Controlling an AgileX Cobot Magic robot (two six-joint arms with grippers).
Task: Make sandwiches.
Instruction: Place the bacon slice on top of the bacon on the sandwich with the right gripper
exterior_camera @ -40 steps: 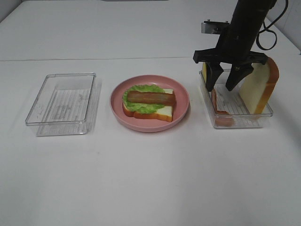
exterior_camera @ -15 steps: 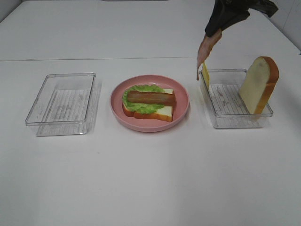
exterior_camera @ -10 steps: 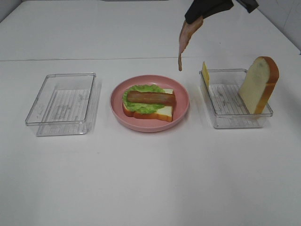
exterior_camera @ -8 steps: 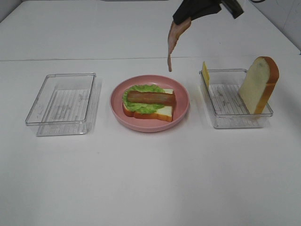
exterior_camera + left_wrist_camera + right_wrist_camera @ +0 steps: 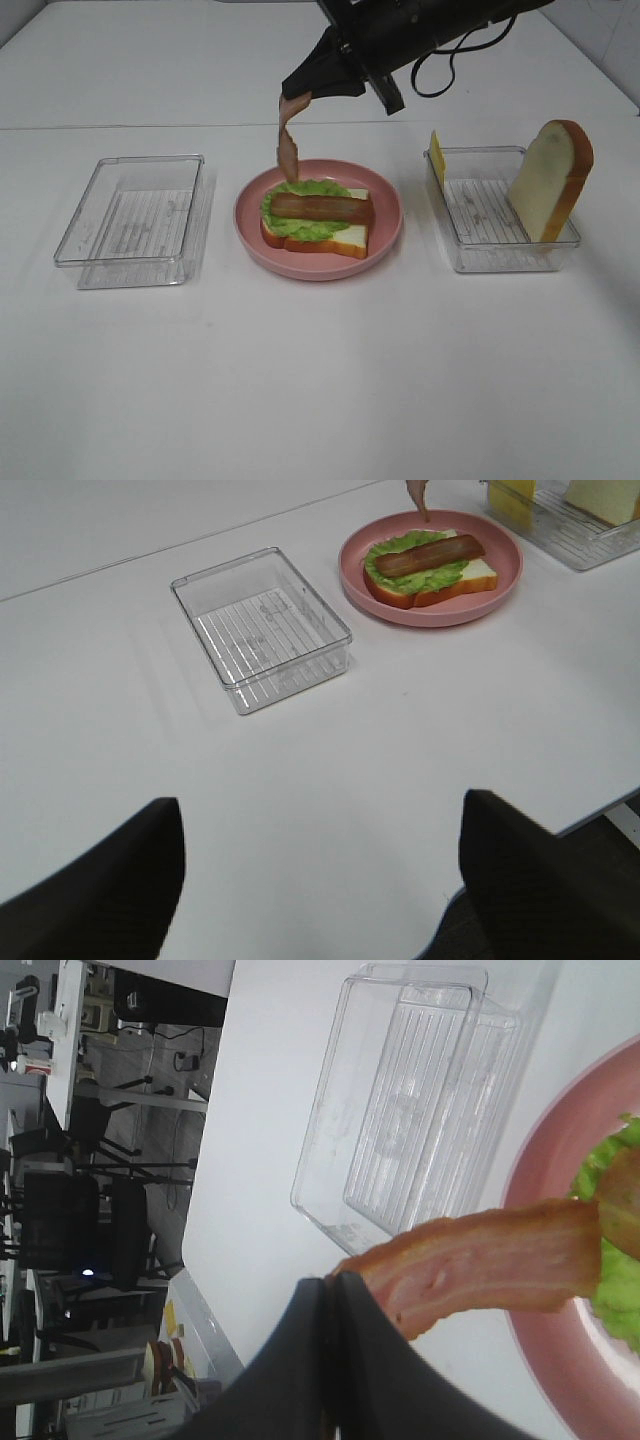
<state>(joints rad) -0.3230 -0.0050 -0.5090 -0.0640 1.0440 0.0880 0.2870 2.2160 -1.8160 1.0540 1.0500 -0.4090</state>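
— Sandwich point(image 5: 315, 220): half built on the plate point(image 5: 385, 250), mid-counter, between the left tray point(image 5: 150, 160) and the right tray point(image 5: 500, 265). So far bottom bread point(image 5: 345, 238), lettuce point(image 5: 290, 205) and a first strip point(image 5: 320, 208) laid on top.

— And the right fingers point(image 5: 325, 75)?

— Clenched on the top end of a second strip point(image 5: 288, 140). Dangling limp over the plate's far-left rim, lower tip at the far side of the lettuce.

— How to lay it well?

— Probably so: lower until the tip meets lettuce beside the first strip. Then descend while drawing toward the counter's right edge, draping it flat and parallel rather than heaped. Let go only once most of it is resting. Avoid nudging the first strip.

— Left fingers point(image 5: 540, 870)?

— Spread wide, holding nothing, parked well back toward the front edge on the left.

— Anything hard to make out?

— Cannot tell how deep the pinch goes; seen from the right wrist only as a closed seam. Cannot judge whether the tip touches the lettuce or hangs just clear. Cheese point(image 5: 436, 155) seen only edge-on at the right tray's left wall. Spare bread point(image 5: 550, 180) leaning at that tray's right end, its foot blurred behind the clear wall.
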